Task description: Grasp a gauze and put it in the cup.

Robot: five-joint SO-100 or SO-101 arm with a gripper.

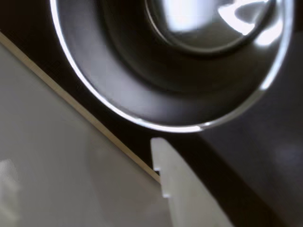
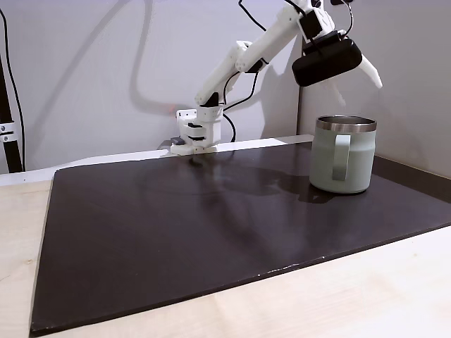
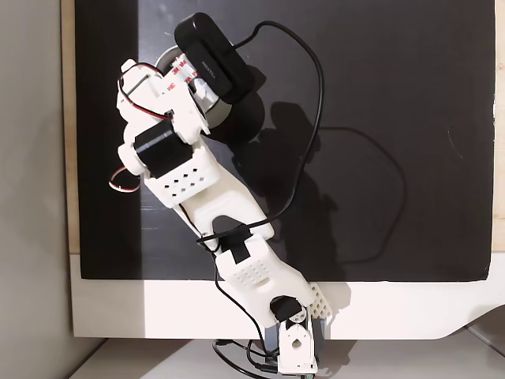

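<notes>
the white arm reaches over the cup [image 2: 342, 163], which stands on the dark mat [image 2: 176, 239] at about three o'clock in a fixed view. the gripper [image 2: 366, 74] hangs just above its steel rim; it is partly open and still opening. the gauze cannot be made out.

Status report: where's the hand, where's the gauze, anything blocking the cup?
Hand raised over the cup, one white finger beside the rim; partly open and still opening. Gauze not seen. Mat around the cup bare, nothing in the way.
</notes>
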